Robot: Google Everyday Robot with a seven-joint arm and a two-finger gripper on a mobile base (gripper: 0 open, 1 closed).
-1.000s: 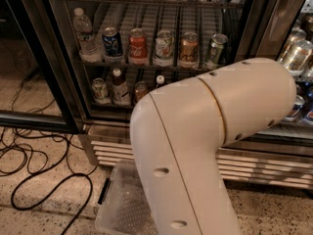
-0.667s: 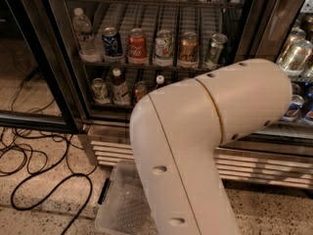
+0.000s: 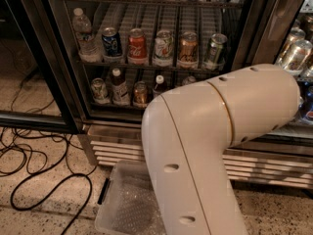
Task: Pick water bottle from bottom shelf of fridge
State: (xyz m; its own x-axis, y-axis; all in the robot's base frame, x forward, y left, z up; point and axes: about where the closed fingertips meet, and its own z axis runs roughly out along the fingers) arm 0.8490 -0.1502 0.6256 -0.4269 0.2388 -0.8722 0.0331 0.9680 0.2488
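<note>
The fridge [image 3: 73, 97] stands ahead with its left door swung open. On the bottom shelf [image 3: 128, 105] stand a silver can at the left end, two white-capped bottles with dark contents [image 3: 118, 85], and a can [image 3: 140, 93]. My cream arm [image 3: 210, 146] fills the lower right and hides the shelf's right part. The gripper is not in view; it is hidden behind the arm or beyond the right side.
A larger clear bottle [image 3: 84, 35] and several cans [image 3: 137, 46] stand on the rack above. The open door's dark frame [image 3: 34, 119] juts out at left. Black cables [image 3: 29, 173] lie on the floor. A clear plastic bin [image 3: 124, 204] sits below the louvred grille [image 3: 115, 151].
The arm has shifted slightly to the right and down in the view. The fridge contents have not moved.
</note>
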